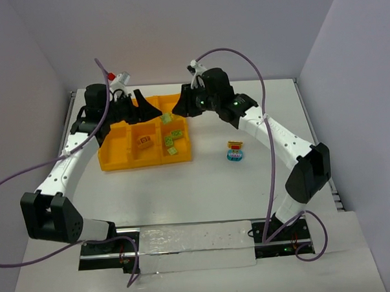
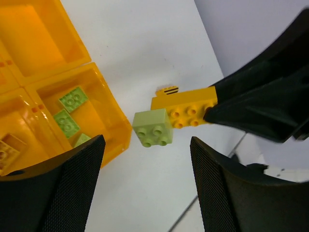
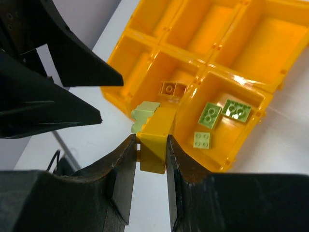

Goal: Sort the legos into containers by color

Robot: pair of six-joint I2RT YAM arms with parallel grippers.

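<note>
My right gripper (image 1: 178,108) is shut on a yellow brick (image 3: 157,135) with a lime green brick (image 3: 145,113) stuck to its far end. It holds the pair above the orange-yellow tray (image 1: 114,153). My left gripper (image 1: 153,109) is open and empty, its fingers facing the pair from the left. In the left wrist view the lime brick (image 2: 153,127) and yellow brick (image 2: 186,105) hang just beyond my open left gripper (image 2: 147,188). Three lime bricks (image 3: 211,114) lie in the tray's near right compartment. One yellow brick (image 1: 144,142) lies in the near middle compartment.
A small stack of red, yellow and light blue bricks (image 1: 235,151) stands on the white table right of the tray. The other tray compartments (image 3: 270,53) hold nothing. The table's back wall is close behind both grippers.
</note>
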